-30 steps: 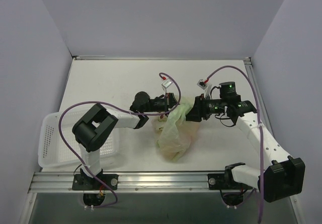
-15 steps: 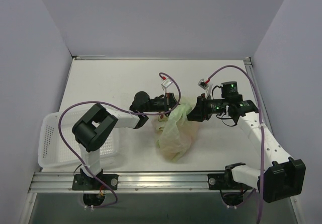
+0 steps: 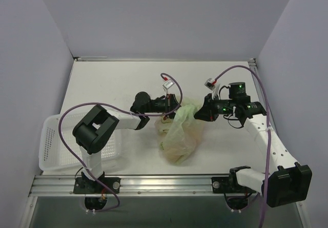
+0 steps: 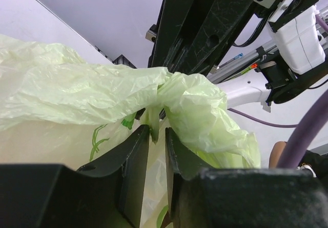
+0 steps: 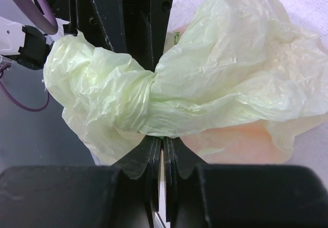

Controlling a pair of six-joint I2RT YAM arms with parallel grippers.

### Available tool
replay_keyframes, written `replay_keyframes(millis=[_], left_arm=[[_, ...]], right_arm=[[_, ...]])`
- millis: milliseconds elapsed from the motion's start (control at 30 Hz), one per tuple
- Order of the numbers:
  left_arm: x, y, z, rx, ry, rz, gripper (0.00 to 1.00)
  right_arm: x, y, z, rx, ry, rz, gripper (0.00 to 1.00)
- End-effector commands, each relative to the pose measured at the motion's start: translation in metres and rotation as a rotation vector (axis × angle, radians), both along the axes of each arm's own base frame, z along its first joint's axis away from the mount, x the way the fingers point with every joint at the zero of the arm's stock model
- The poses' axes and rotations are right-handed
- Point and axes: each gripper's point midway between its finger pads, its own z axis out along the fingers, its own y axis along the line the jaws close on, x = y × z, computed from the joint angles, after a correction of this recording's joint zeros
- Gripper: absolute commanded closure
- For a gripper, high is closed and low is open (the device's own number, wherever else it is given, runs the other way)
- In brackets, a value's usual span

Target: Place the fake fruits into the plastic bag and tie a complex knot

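Right fingers [image 5: 149, 159] sit farther back, clamped on plastic bag [image 3: 179, 133] neck | left fingers [image 4: 134, 159] narrow, pinching film | I judge fake fruits [image 5: 230, 143] bagged, tying not yet done.

1 white perforated basket [image 3: 51, 146] — near-left on the table [image 3: 113, 79]; upright.

Pale green plastic bag [image 3: 180, 135], white basket [image 3: 48, 145]

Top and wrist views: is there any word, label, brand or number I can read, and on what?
No text can be read in any view.
Green print on the bag: a drawing or logo, no legible letters.
White tags with red marks: too small to read.
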Motion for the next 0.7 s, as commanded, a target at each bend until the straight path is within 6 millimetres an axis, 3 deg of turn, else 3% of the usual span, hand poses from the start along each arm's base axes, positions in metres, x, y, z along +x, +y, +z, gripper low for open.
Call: replay_keyframes(millis=[0, 200, 233, 400, 467, 500, 567, 600, 667], left_arm=[[-0.009, 0.005, 0.033, -0.073, -0.100, -0.029, 0.70], [0.000, 0.024, 0.041, -0.061, -0.144, 0.027, 0.58], [0.005, 0.027, 0.034, -0.029, -0.154, 0.046, 0.57], [0.025, 0.071, 0.039, 0.049, -0.297, 0.108, 0.52], [0.032, 0.085, 0.027, 0.116, -0.351, 0.123, 0.49], [0.036, 0.097, 0.035, 0.120, -0.487, 0.140, 0.49], [0.033, 0.107, 0.022, 0.204, -0.499, 0.126, 0.46], [0.038, 0.112, 0.024, 0.233, -0.687, 0.156, 0.46], [0.026, 0.113, 0.018, 0.315, -0.740, 0.095, 0.46]], right_arm=[[0.006, -0.002, 0.018, 0.003, -0.080, 0.008, 1.00], [0.001, -0.005, 0.020, 0.003, -0.120, 0.032, 1.00], [0.000, -0.005, 0.022, 0.004, -0.130, 0.037, 1.00], [-0.001, -0.004, 0.022, 0.002, -0.145, 0.066, 1.00], [-0.001, -0.003, 0.022, 0.005, -0.148, 0.074, 1.00], [-0.001, -0.003, 0.022, 0.006, -0.150, 0.080, 1.00], [-0.001, -0.002, 0.022, 0.010, -0.147, 0.087, 1.00], [-0.001, -0.001, 0.022, 0.011, -0.147, 0.092, 1.00], [-0.002, -0.001, 0.023, 0.015, -0.151, 0.100, 1.00]])
